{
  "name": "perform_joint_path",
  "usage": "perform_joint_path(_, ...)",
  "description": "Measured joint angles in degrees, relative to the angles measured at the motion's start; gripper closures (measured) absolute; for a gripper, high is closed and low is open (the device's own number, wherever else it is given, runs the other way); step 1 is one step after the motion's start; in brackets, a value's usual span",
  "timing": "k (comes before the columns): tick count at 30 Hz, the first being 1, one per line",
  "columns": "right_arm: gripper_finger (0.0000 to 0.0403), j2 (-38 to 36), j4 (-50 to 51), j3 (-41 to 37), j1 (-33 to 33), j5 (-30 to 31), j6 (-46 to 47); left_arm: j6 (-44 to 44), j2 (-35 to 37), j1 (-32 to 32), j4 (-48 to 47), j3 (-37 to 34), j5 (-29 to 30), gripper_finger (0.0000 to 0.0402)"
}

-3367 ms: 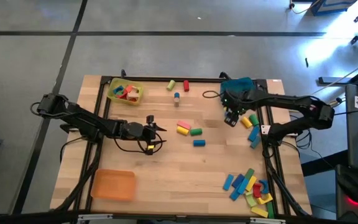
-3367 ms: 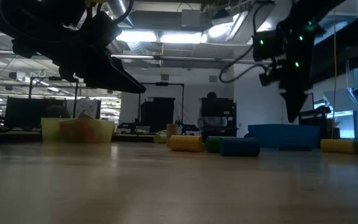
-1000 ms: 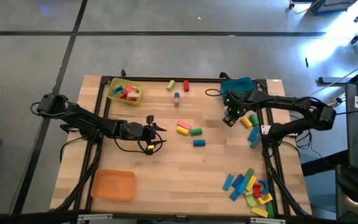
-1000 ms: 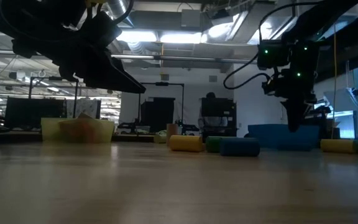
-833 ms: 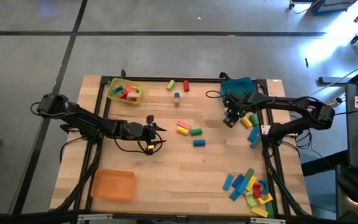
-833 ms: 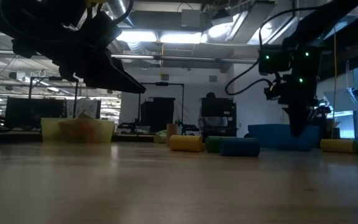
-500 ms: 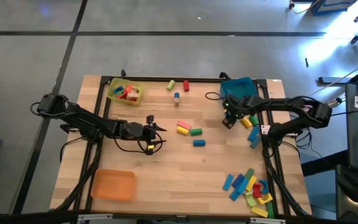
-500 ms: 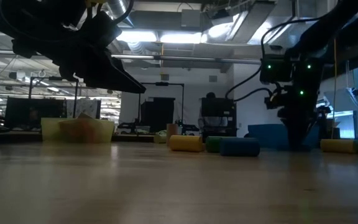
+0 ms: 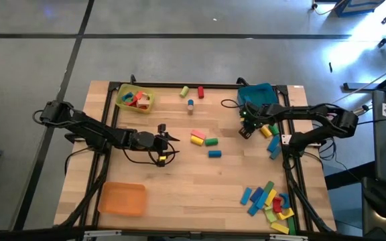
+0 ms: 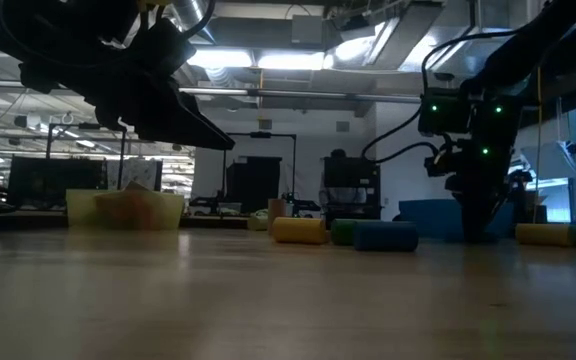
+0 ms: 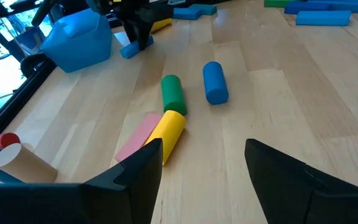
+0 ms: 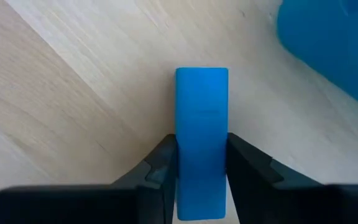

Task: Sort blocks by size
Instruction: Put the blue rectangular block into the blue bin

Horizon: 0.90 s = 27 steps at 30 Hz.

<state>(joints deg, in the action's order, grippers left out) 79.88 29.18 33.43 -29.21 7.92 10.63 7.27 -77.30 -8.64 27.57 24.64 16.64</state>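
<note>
Closing on a blue block beside the blue tray

My right end effector (image 12: pixel 196 186) straddles the blue block (image 12: pixel 201 130) at the high view's upper right, fingers seemingly touching its sides; I should squeeze squarely, then lift straight. My left end effector (image 11: pixel 201 168) hovers open, empty.

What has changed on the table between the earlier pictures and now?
The right gripper came down near the blue tray and now has its fingers on both sides of a blue block lying on the table. The left gripper stayed open at the same place, and the other blocks did not move.
</note>
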Motion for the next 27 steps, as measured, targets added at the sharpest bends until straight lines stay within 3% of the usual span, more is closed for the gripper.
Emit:
perform_joint_path(20, 0.0292, -5.39, 15.43, 13.34, 0.0, -4.38, 0.89, 0.0, 0.0, 0.0, 0.02, 0.0, 0.0, 0.019)
perform_joint_path(27, 0.0291, -6.19, 13.59, 19.49, -0.56, 4.45, 0.7, 0.0, 0.0, 0.0, 0.02, -0.01, 0.0, 0.019)
